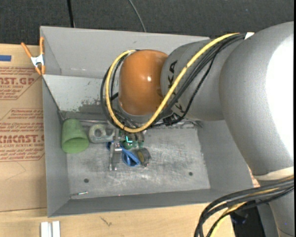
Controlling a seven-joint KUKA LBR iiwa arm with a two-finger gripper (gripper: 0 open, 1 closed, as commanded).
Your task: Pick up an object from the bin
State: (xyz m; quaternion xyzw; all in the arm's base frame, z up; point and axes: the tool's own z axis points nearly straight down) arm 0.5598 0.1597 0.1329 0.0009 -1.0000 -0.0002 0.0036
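My gripper (124,151) reaches down into the middle of the bin floor, below the orange wrist cover. A small blue object (130,158) lies right at its fingertips, with a brownish-grey piece (143,155) touching it on the right. A metallic finger (114,158) stands just left of the blue object. Whether the blue object sits between the fingers is hidden. A grey metal ring-shaped part (98,132) lies up and to the left of the gripper. Further left, a light green plastic cup (74,136) lies on its side by the bin's left wall.
The arm and its orange cover hang over the bin's back and right half, hiding what lies beneath. Bare bin floor shows along the front and to the right of the gripper.
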